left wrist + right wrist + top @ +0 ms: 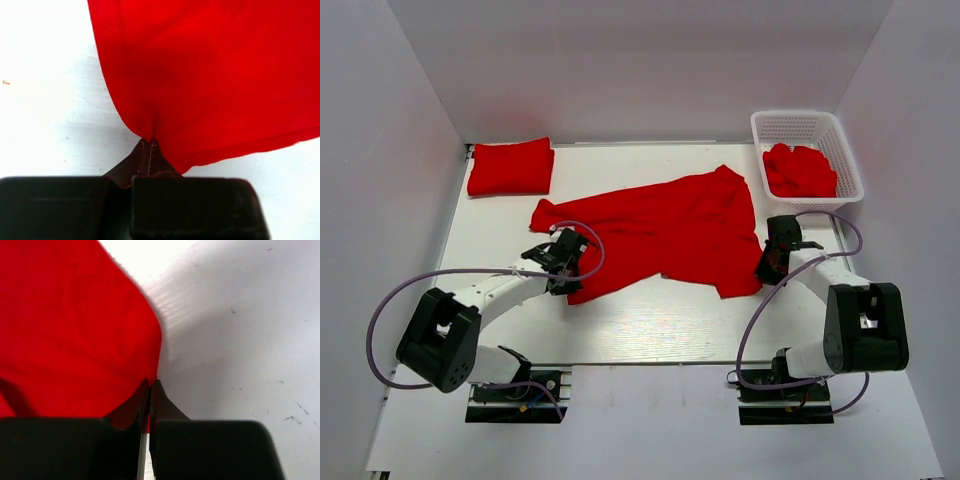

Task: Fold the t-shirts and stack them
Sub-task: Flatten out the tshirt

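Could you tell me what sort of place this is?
Likely a robot lab test booth: plain white walls box in a table, with red t-shirts and a white basket as props.

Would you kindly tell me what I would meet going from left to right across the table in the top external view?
folded t-shirt → spread-out t-shirt → white basket holding crumpled t-shirts

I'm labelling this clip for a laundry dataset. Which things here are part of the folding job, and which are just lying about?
Job: spread t-shirt, pinched by left gripper and right gripper; folded t-shirt; crumpled t-shirts.
Lying about: white basket, holding the crumpled ones; table.
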Controlling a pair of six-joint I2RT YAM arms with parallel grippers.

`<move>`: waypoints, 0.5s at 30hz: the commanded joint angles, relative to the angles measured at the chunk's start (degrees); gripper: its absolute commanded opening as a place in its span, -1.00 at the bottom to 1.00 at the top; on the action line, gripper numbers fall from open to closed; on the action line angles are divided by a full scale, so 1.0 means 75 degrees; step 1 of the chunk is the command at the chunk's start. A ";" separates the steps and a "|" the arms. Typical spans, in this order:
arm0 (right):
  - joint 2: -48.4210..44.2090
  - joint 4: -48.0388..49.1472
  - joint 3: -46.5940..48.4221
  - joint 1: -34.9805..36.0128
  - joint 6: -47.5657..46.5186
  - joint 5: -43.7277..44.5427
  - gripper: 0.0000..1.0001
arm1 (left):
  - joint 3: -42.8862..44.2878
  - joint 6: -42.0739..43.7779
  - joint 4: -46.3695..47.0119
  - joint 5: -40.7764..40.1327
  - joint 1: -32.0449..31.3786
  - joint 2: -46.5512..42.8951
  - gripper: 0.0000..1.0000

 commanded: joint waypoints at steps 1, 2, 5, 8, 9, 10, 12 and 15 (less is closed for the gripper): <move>-0.0172 0.0163 -0.0360 0.0023 -0.0180 -0.0763 -1.00 | 0.0378 0.0138 0.0018 0.0152 -0.0035 -0.0432 -1.00; -0.0451 0.0165 -0.0337 0.0034 -0.0215 -0.0833 -1.00 | 0.0460 0.0232 0.0100 0.0235 -0.0035 -0.0514 -1.00; -0.1320 0.0375 -0.0069 0.0035 -0.0391 -0.0834 -1.00 | 0.0636 0.0665 0.0405 0.0680 -0.0035 -0.0959 -1.00; -0.2222 0.0399 0.0411 0.0046 -0.0602 -0.0752 -1.00 | 0.0916 0.1099 0.0720 0.1219 -0.0035 -0.1486 -1.00; -0.2351 0.0387 0.0552 0.0035 -0.0707 -0.0728 -1.00 | 0.1011 0.1170 0.0722 0.1313 -0.0035 -0.1615 -1.00; -0.2747 0.0364 0.0902 0.0069 -0.0743 -0.0670 -1.00 | 0.1104 0.1240 0.0815 0.1453 -0.0035 -0.1744 -1.00; -0.3019 0.0341 0.1208 0.0035 -0.0732 -0.0600 -1.00 | 0.1444 0.1346 0.0816 0.1454 -0.0035 -0.2131 -1.00; -0.3231 0.0236 0.1982 0.0000 -0.0790 -0.0249 -1.00 | 0.1971 0.1428 0.0816 0.1162 -0.0035 -0.2541 -1.00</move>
